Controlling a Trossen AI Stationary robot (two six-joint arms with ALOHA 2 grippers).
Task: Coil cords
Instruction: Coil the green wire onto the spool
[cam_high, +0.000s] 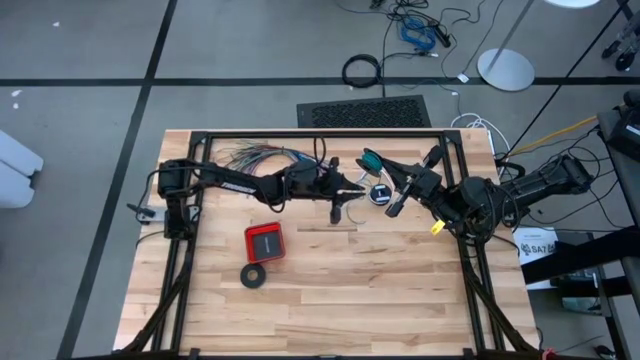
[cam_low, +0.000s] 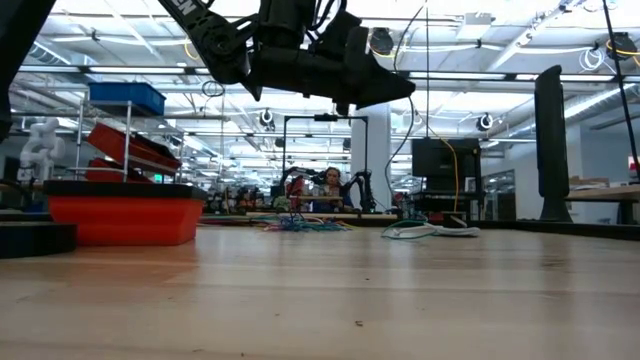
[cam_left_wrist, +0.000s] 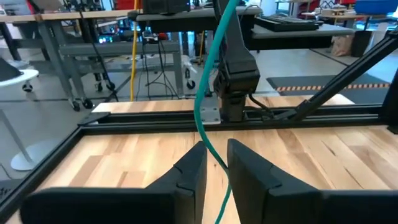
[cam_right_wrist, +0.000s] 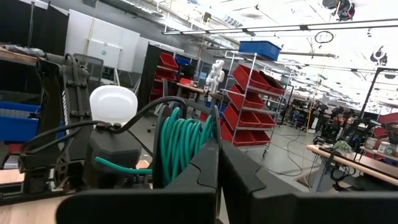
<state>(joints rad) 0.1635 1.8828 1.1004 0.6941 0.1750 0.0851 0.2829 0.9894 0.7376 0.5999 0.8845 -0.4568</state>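
the right hand (cam_right_wrist: 217, 168) is clenched on the teal-green wire (cam_right_wrist: 180, 146) coil near the desk's (cam_high: 400, 290) far edge, while the left hand (cam_left_wrist: 216, 168) sits half-closed around its loose strand.

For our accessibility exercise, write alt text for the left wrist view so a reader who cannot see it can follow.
A teal-green wire hangs down between the two dark fingers of the left tool, which stand close on either side of it. Beyond lie the wooden table, its black frame rail and a workshop with benches.
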